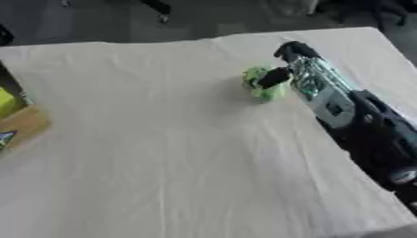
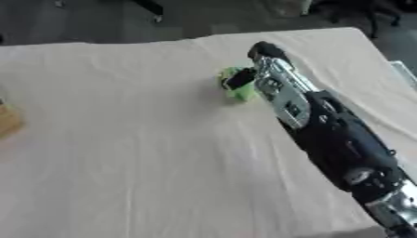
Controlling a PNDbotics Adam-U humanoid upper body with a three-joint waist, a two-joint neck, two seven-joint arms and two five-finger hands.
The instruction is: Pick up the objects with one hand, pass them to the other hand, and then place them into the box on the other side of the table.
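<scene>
Cream-clothed table [image 1: 163, 153], box [image 1: 20, 123] far off at its left edge; right hand [image 1: 286, 65] curls onto the green object [image 1: 262, 84] mid-table — handover and placing all still ahead.

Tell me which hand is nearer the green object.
Right. The right hand is at the green object, its thumb lying across it, on the table. The left hand shows in neither view.

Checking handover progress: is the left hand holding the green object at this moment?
No, only the right hand is at the green object, thumb against it; no left hand shows.
</scene>
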